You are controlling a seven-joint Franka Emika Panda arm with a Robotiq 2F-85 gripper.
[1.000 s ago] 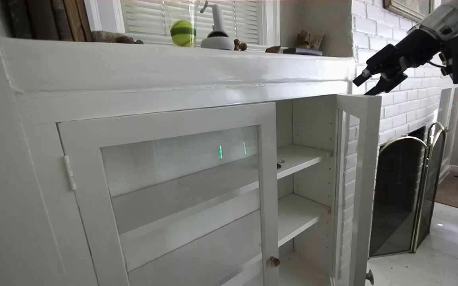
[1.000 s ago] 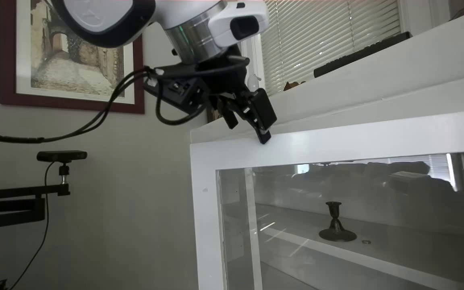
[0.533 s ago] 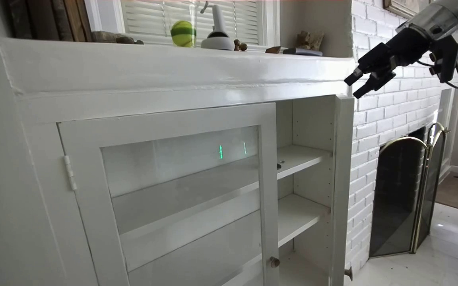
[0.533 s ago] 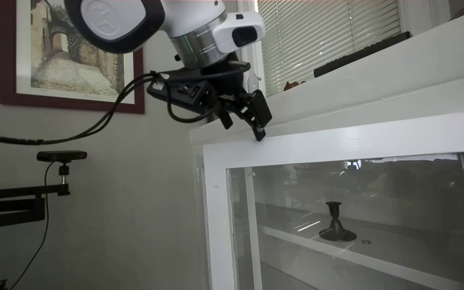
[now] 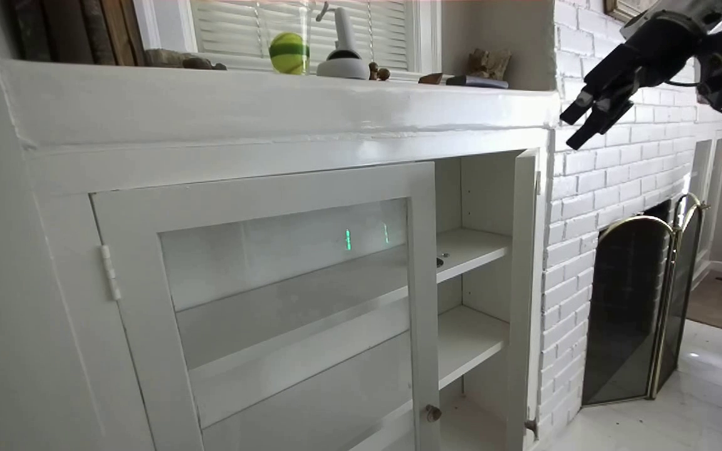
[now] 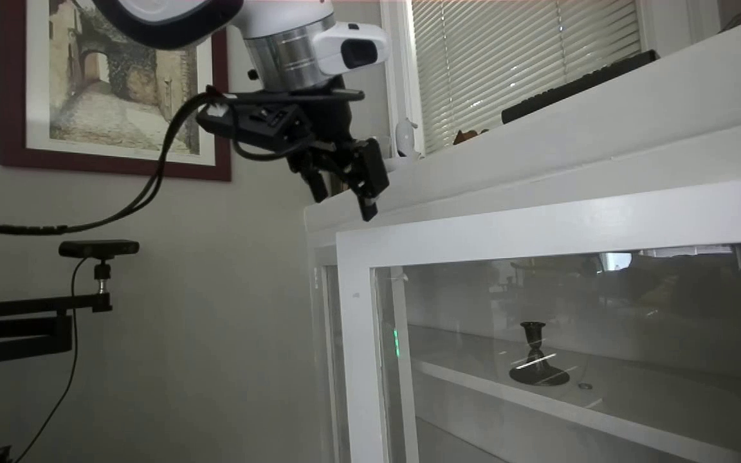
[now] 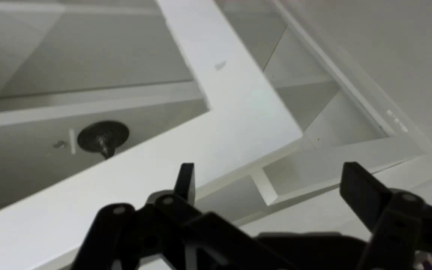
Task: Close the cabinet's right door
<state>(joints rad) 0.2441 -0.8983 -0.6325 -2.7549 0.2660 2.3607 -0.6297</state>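
Note:
The white cabinet (image 5: 273, 109) shows in both exterior views. Its right door (image 5: 524, 282) stands partly open, seen nearly edge-on in an exterior view; its glass and frame (image 6: 538, 225) face the camera in an exterior view. In the wrist view the frame corner of the right door (image 7: 246, 120) sits out from the cabinet opening, with shelves visible behind. The twin left door (image 5: 261, 194) looks shut. My gripper (image 5: 574, 130) is open and empty, just above the right door's top edge and apart from it. It also shows in an exterior view (image 6: 345, 207) and the wrist view (image 7: 268, 172).
A dark candlestick (image 6: 538, 363) stands on a shelf behind the glass. A ball (image 5: 289, 53) and a white controller (image 5: 342, 59) sit on the ledge. A fireplace screen (image 5: 630, 307) stands by the brick wall. A camera on an arm (image 6: 99, 249) is at the side.
The right door has swung inward, toward the cabinet opening. My gripper first moved along with it at its top edge, then drew back, leaving a gap.

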